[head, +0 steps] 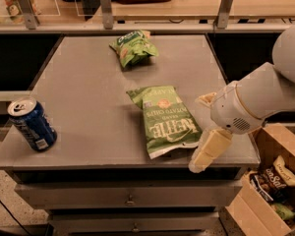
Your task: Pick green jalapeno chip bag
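The green jalapeno chip bag (167,119) lies flat on the grey table (88,92), right of centre and close to the near edge. Its white "KETTLE" lettering reads upside down from this side, and a small round orange emblem sits towards its far end. Its near end stops just short of the table's front edge.

Just right of the bag is the gripper (200,132), low at the table's near right corner. Its 2 cream fingers (211,149) are spread wide, 1 by the bag's far right side and the other slanting down past the table's front edge, with nothing held between them. The white arm (265,95) runs from it up and to the right, out of view.

Farther back, near the table's far edge, lies 1 smaller green snack bag (132,47), well apart from the big one. A blue soda can (32,124) stands upright at the near left corner. Below the tabletop are 2 drawers (130,199). On the floor to the right an open cardboard box (273,141) holds several snack packs (275,178).
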You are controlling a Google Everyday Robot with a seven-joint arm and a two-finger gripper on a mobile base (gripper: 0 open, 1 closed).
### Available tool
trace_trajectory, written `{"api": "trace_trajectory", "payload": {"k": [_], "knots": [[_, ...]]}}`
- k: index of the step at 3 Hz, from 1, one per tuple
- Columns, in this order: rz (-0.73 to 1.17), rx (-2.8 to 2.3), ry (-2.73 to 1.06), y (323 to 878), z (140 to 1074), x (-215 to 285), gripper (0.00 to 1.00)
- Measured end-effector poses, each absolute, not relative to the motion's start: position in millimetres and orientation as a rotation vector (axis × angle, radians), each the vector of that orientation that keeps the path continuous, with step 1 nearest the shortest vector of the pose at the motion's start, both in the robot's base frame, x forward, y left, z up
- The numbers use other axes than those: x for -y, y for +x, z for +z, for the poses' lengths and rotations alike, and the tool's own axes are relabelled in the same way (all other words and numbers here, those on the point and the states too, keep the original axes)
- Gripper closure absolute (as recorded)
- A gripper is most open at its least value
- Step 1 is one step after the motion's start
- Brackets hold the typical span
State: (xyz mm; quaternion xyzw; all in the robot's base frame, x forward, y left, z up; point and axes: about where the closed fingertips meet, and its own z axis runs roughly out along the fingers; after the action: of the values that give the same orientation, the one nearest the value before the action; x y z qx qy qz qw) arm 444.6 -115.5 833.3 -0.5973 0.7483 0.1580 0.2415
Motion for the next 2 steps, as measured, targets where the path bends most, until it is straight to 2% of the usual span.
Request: {"api": "trace_trajectory", "payload": {"k": [1, 2], "knots": [[0.432, -2.054, -1.641, 449.7, 823.9, 114.3, 0.00], [0.447, -2.062, -1.660, 451.9, 817.2, 110.0, 0.18]]}}
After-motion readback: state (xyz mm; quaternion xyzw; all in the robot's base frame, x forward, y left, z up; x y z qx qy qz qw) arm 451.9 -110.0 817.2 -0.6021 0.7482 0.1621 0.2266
